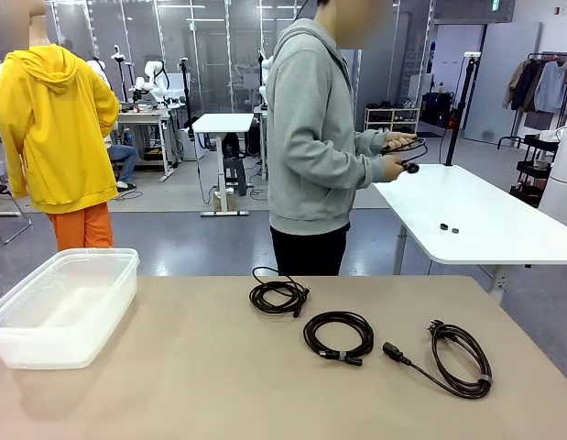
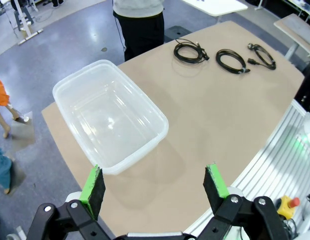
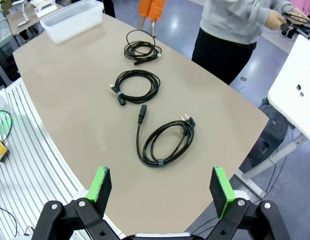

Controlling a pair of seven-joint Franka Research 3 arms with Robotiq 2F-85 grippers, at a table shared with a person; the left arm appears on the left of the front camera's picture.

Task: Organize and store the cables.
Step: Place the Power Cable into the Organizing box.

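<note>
Front view has three coiled cables (image 1: 338,336) untouched on the table (image 1: 173,394), right of the empty bin (image 1: 45,344), so storing seems not yet begun; left tool (image 2: 153,175) and right tool (image 3: 162,177), both spread and empty, must next grip a coil.

Clear glossy plastic bin (image 1: 111,310); matt smooth tabletop (image 1: 219,385); blk rubbery cables (image 1: 341,356).

Left cable (image 1: 278,296), middle cable (image 1: 339,335) and looser right cable (image 1: 459,359), black coils, lie apart in a row on the table (image 1: 173,394).
</note>
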